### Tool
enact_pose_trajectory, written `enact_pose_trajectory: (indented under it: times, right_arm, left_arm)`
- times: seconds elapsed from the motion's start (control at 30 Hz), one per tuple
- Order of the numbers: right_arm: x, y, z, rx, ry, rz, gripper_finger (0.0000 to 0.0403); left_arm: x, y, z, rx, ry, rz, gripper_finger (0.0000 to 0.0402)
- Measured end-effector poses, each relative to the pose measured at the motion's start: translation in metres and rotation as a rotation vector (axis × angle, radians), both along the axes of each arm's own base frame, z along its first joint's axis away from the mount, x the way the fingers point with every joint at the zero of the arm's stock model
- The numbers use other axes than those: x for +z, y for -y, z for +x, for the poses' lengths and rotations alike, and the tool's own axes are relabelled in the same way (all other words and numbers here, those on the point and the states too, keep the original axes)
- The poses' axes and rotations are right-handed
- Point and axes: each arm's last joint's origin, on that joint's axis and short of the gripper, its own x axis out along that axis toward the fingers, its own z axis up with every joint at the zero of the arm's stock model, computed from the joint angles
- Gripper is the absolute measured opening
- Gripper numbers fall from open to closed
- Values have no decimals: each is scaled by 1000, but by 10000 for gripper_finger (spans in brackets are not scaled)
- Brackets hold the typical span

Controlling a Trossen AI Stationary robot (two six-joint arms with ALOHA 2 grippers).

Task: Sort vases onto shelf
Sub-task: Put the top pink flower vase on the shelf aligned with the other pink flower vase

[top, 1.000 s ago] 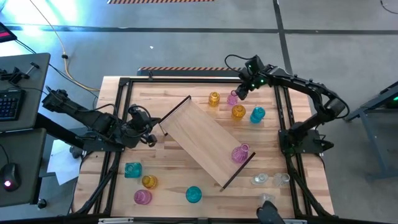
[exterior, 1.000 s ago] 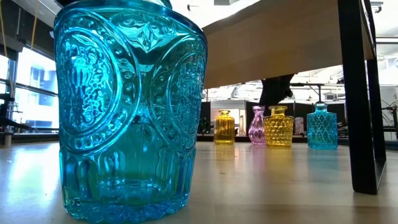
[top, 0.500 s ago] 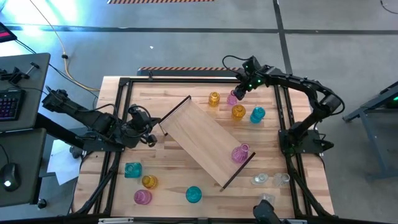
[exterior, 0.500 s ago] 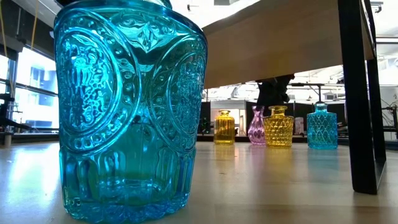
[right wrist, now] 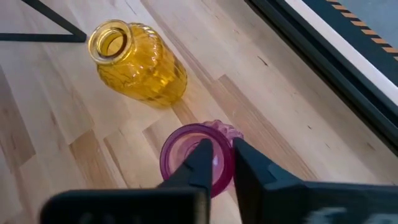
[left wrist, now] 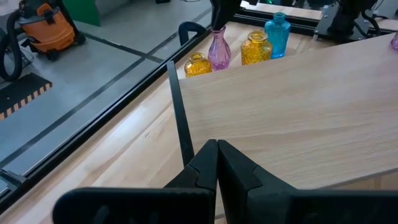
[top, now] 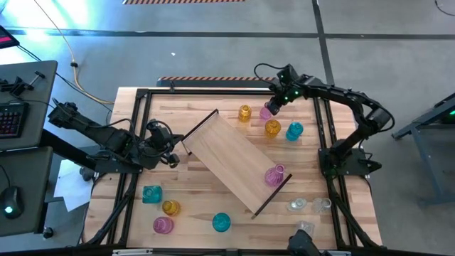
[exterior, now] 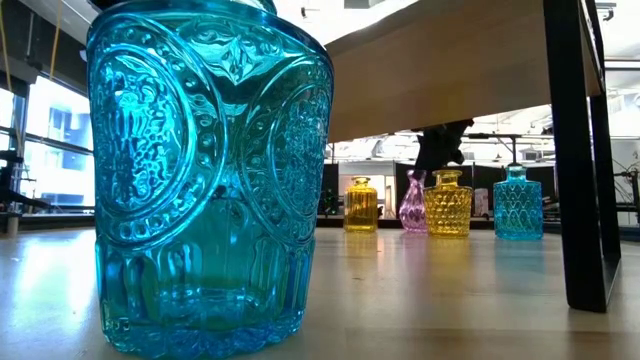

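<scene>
The striped wooden tabletop (top: 206, 99) sits inside a dark metal frame on a grey concrete floor, with a desk and keyboard (top: 10, 117) at the left edge of the high view. The shelf (top: 234, 160) lies diagonally across the middle of the table, a pink vase (top: 274, 176) standing on it near its right end.

At the far side, a row stands together: a small amber vase (top: 244, 113), a slim pink vase (top: 266, 112), a wider amber vase (top: 273, 127) and a teal vase (top: 294, 131). The right gripper (right wrist: 217, 155) is at the slim pink vase, its fingers pinching the rim at the mouth, one finger inside the opening and one outside.

The left gripper (left wrist: 217, 163) is at the shelf's left end, fingers pressed together at the dark end piece (left wrist: 181, 118); whether they actually clamp it cannot be told.

Near the front left stand a teal vase (top: 151, 194), an amber one (top: 170, 207), a pink one (top: 163, 225) and a second teal one (top: 222, 222). Clear vases (top: 308, 205) at the near right are hard to make out against the wood.

In the low view, one large teal vase (exterior: 205, 175) fills the left half, and the shelf's underside cuts off the right arm above the far row. Beyond the table there, the room is brightly lit, with windows at the left and dark equipment.
</scene>
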Motion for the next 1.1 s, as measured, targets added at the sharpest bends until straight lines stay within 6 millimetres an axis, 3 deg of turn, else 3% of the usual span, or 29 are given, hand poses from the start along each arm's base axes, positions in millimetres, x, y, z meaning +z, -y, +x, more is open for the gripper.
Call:
enact_pose_trajectory:
  times: [0.5,0.63,0.77,1.1]
  right_arm:
    - [6,-7,9,27,-9,-20,7]
    - [20,-14,12,46,-8,-40,3]
    - [48,-19,12,37,-6,-124,1]
    - [81,-48,14,94,-35,-142,0]
  left_arm:
    - [0,0,0,-45,-53,62,0]
    - [0,0,0,-57,-68,81,0]
    - [0,0,0,-57,-67,80,0]
    - [0,0,0,-54,-64,77,0]
